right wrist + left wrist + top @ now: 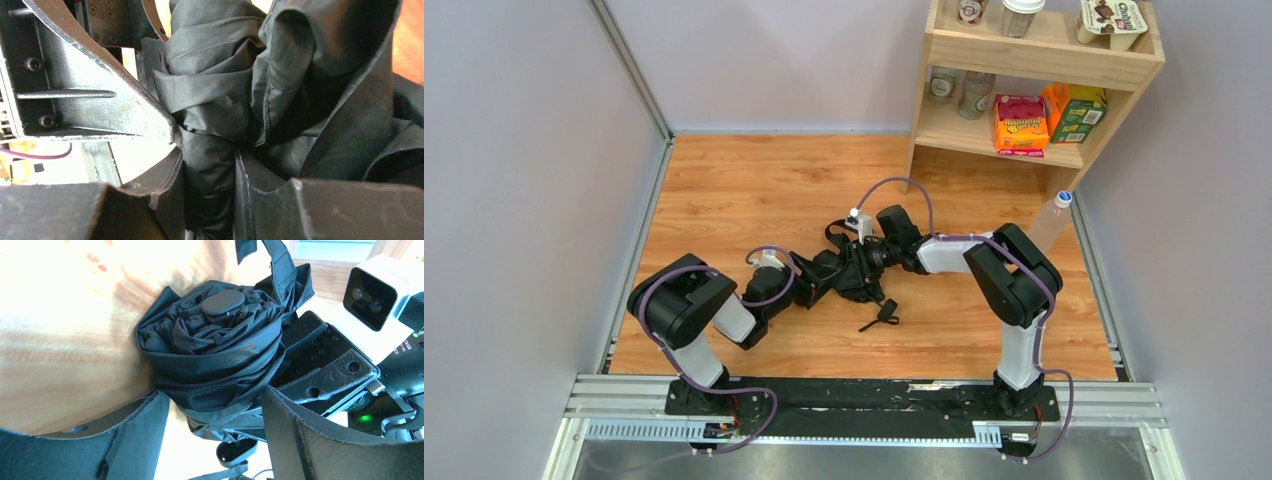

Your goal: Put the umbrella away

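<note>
The umbrella is a bundle of black fabric on the wooden floor between my two grippers. Its wrist strap trails toward the near side. In the left wrist view the rolled fabric with its round end cap sits just past my fingertips, and the small handle shows below. My left gripper is open, with its jaws on either side of the bundle's lower edge. My right gripper is shut on a fold of umbrella fabric. It also shows in the left wrist view, against the bundle's right side.
A wooden shelf stands at the back right with boxes, cups and bottles on it. A clear plastic bottle stands on the floor beside it. Grey walls close in the floor on the left, back and right.
</note>
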Controlling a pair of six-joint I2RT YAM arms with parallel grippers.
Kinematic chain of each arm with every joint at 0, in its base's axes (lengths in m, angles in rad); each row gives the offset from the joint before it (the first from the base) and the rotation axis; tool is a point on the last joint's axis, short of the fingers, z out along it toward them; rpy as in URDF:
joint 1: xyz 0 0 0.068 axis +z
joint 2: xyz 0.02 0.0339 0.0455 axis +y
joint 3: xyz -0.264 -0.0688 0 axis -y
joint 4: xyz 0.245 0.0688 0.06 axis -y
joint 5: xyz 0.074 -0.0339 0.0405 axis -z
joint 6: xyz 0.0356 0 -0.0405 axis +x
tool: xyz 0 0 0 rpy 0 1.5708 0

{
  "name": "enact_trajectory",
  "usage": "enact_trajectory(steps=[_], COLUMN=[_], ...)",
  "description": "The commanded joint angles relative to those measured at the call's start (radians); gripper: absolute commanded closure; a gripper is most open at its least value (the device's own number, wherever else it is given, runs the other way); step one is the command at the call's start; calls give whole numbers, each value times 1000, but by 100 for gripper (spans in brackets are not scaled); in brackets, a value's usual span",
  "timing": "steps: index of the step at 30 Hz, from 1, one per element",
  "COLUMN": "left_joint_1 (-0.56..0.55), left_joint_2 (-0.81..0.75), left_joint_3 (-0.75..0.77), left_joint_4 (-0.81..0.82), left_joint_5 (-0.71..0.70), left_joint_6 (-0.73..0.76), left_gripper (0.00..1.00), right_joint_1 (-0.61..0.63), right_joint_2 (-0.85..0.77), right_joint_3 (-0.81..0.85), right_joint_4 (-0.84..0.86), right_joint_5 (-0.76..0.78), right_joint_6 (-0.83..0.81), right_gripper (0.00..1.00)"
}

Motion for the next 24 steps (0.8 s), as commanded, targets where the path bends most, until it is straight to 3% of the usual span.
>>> enact_trajectory(steps=[1,7,9,11,15,17,19,24], left_joint_1=[-6,-6,-4,-6,-4,5,35,72], left_joint_2=[-54,-232,-343,-494,-873,-983,-965,-631], left_joint_3=[-57,-73,-86,-91,-1,47,94,338], left_joint_4=[-187,-256,-370,-532,-1065,-1140,-1187,-1318], left_joint_5=[17,50,55,54,-35,-60,-10,118], left_joint_6=[47,3,-17,-10,71,81,55,67], left_gripper=[24,23,23,23,22,22,21,21], right_joint_1=[37,30,26,24,21,21,21,20], right_joint_2=[99,90,88,84,76,73,70,64], right_joint_3=[-87,-72,-67,-61,-66,-69,-74,-69], right_joint_4=[-230,-241,-242,-247,-251,-250,-247,-248], right_joint_5=[54,83,83,91,98,109,112,109], right_joint_6=[-25,-25,-24,-28,-37,-39,-39,-37], right_gripper=[100,100,100,100,100,100,100,100])
